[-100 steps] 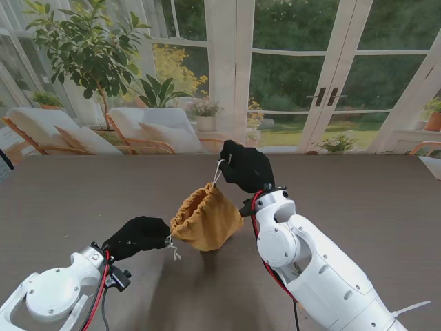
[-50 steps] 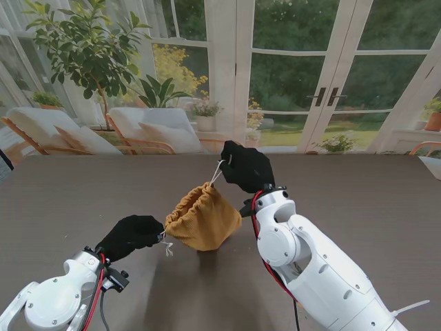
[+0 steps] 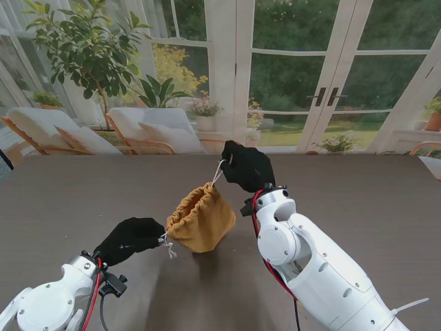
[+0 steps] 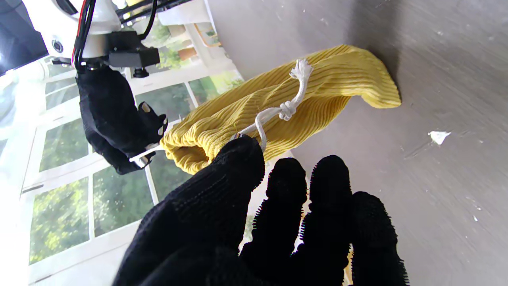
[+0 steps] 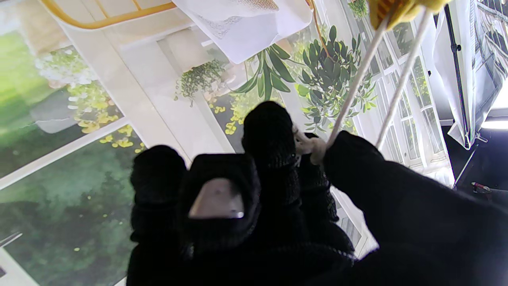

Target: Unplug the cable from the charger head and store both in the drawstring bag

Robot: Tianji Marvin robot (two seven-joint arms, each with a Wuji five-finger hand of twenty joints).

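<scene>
A yellow corduroy drawstring bag (image 3: 201, 221) hangs between my hands over the middle of the table, its gathered mouth partly open. My right hand (image 3: 246, 167), in a black glove, pinches the far white drawstring (image 3: 219, 172) taut above the bag. My left hand (image 3: 131, 238) holds the near drawstring (image 3: 168, 246), whose knotted, frayed end (image 4: 291, 104) dangles beside the bag (image 4: 274, 115). The right wrist view shows both strands of the string (image 5: 359, 79) running from my fingers up to the bag. No cable or charger head shows in any view.
The brown table (image 3: 358, 200) stretches wide on all sides. A small white scrap (image 4: 438, 136) lies on it near the bag. Glass doors, plants and lounge chairs stand beyond the far edge.
My left hand has risen slightly with the near string, and the bag's mouth has stayed about the same. The right hand has held still.
</scene>
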